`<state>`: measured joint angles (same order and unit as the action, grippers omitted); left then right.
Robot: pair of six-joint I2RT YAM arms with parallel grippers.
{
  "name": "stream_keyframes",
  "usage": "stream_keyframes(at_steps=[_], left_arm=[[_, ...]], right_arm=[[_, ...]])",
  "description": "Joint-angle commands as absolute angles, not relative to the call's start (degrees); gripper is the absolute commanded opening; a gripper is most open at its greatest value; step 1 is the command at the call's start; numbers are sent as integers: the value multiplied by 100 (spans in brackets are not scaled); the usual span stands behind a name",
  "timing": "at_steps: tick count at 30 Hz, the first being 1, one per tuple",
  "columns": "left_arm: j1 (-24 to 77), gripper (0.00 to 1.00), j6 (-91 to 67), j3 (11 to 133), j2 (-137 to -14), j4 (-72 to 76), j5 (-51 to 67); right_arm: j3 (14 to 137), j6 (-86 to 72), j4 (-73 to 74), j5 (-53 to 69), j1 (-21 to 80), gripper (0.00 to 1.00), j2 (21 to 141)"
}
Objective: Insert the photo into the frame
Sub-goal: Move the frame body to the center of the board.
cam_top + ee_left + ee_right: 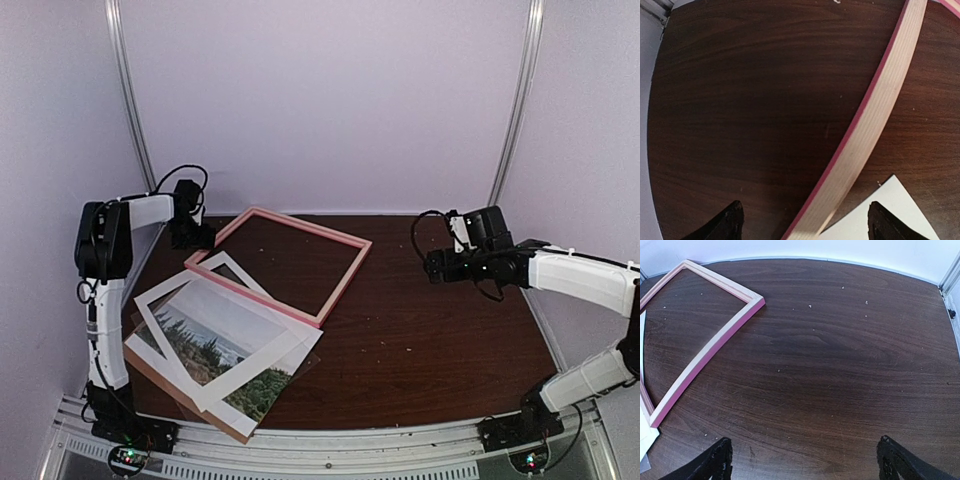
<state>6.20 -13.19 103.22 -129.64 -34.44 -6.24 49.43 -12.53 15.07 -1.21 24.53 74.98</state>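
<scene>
Two tools, both wide: your left tool [805,209] stands astride the frame's [345,282] far-left rail, gripping nothing, and your right tool [805,440] hangs empty over bare bench [430,340]. Careful: pinch that rail off-centre and the frame may tilt or skid across the white mat [272,347]. The photo [210,338] lies front-left under that mat, well apart from both tools.
</scene>
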Motion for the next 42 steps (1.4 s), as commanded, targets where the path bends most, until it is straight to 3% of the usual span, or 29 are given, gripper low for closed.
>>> stream_keyframes(at_steps=[1,9,25,36,42], left_arm=[[580,84,-718,10877,-13341,-3932,-439],[583,69,-418,11521,-13852,-4516,-377],[625,33,-127,11486,-13714,-4658,404],[952,14,843,11462,-13401,-4684,518],[1285,13,1214,11461,-13121,-4685,286]], right_arm=[[4908,-1394,1255,-11,2494,100,7691],[4906,-1524,1093,308,2518,100,7944],[4773,-1676,1157,342,2553,100,7775],[4740,-1692,1312,288,2566,100,7632],[4729,-1695,1339,280,2561,100,7642]])
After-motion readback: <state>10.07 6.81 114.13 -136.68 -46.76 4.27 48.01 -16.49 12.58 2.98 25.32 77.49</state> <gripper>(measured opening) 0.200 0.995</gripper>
